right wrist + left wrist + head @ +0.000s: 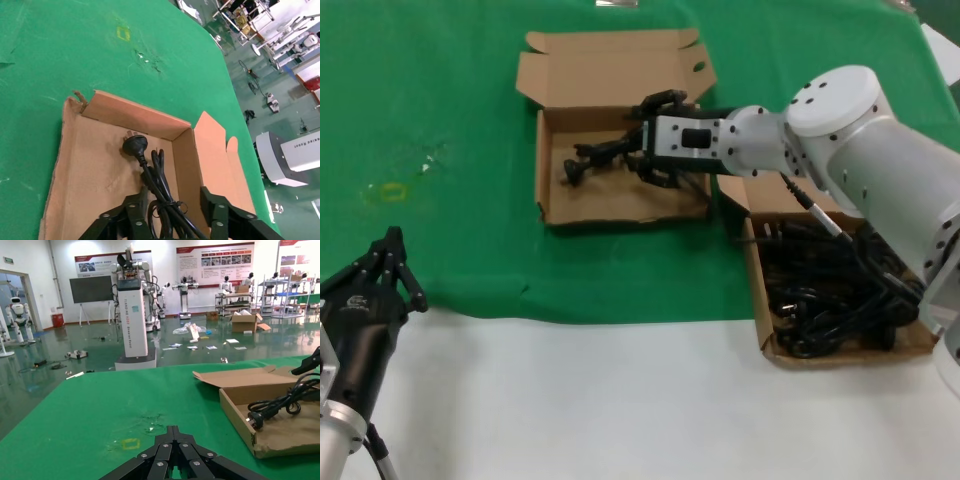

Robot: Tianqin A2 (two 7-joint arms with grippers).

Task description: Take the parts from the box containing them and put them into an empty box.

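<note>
One bundle of black cord [603, 152] with a plug lies in the open cardboard box [546, 180] at the middle back. My right gripper [648, 140] is low over that box's right part, fingers spread on either side of the bundle and not pressing on it. In the right wrist view the cord [150, 167] runs between the open gripper [172, 196] and its plug [135, 145] rests on the box floor. Several more cord bundles [830, 290] fill the box [758, 290] at the right. My left gripper [392, 242] is shut and empty at the front left.
Green cloth [440, 100] covers the back of the table, and a white surface [620, 400] lies in front. A small yellow mark [392, 190] is on the cloth at the left. The middle box's flaps [610, 60] stand open at the back.
</note>
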